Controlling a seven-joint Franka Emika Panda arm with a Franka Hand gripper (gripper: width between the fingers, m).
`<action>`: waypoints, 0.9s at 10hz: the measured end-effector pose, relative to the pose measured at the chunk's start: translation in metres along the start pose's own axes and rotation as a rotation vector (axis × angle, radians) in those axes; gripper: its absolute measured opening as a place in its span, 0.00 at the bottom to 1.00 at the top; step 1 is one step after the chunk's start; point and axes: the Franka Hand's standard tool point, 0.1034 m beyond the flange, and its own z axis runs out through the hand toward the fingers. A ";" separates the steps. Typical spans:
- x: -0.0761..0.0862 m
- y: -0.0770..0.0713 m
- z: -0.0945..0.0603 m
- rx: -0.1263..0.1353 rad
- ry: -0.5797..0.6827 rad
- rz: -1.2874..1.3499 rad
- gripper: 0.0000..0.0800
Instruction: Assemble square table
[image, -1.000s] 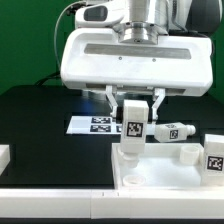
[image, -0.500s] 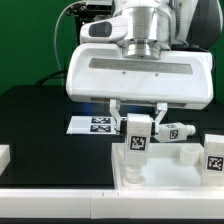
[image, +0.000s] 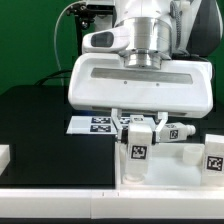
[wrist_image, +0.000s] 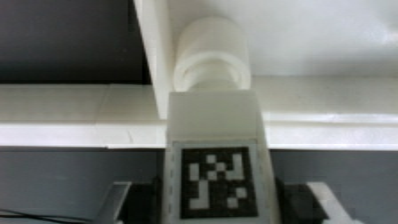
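- Over the corner of the square table top (image: 185, 176) nearest the exterior view's left, the gripper (image: 138, 127) is holding one white leg (image: 137, 165) upright. The leg's lower end is sitting at or just above the tray floor, and I cannot tell whether it is touching.
- Its jaws are standing partly closed, clamping the leg's sides just beside the tag. In the wrist view the dark fingers (wrist_image: 125, 203) are showing on either side of the tag face.
- Judging by this, the leg is being seated or turned into its corner socket, and the job is looking early. A second leg (image: 176, 131) is lying on its side just behind the top, and a third leg (image: 214, 157) is standing at the exterior view's right.
- Risk: the leg may be entering slightly off the socket's axis, so pushing or turning it could end up jamming or cross-threading it.
- Risk: nothing visible is pinning the top to the black table (image: 40, 120), so a sideways or twisting load could be dragging it, perhaps into the second leg.
- Risk: smooth plastic gripped on a narrow patch could be slipping between the fingers during a turn, leaving the leg loose.
- Risk: letting go before the leg is sitting firmly could be sending it toppling inside the tray.
- Farther back, the marker board (image: 98, 123) is lying apart from all this.
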 end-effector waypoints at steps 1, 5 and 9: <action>-0.002 0.000 0.003 -0.003 0.005 -0.003 0.36; 0.001 -0.002 0.004 -0.012 0.041 -0.011 0.36; 0.016 0.023 -0.006 -0.003 -0.003 -0.022 0.79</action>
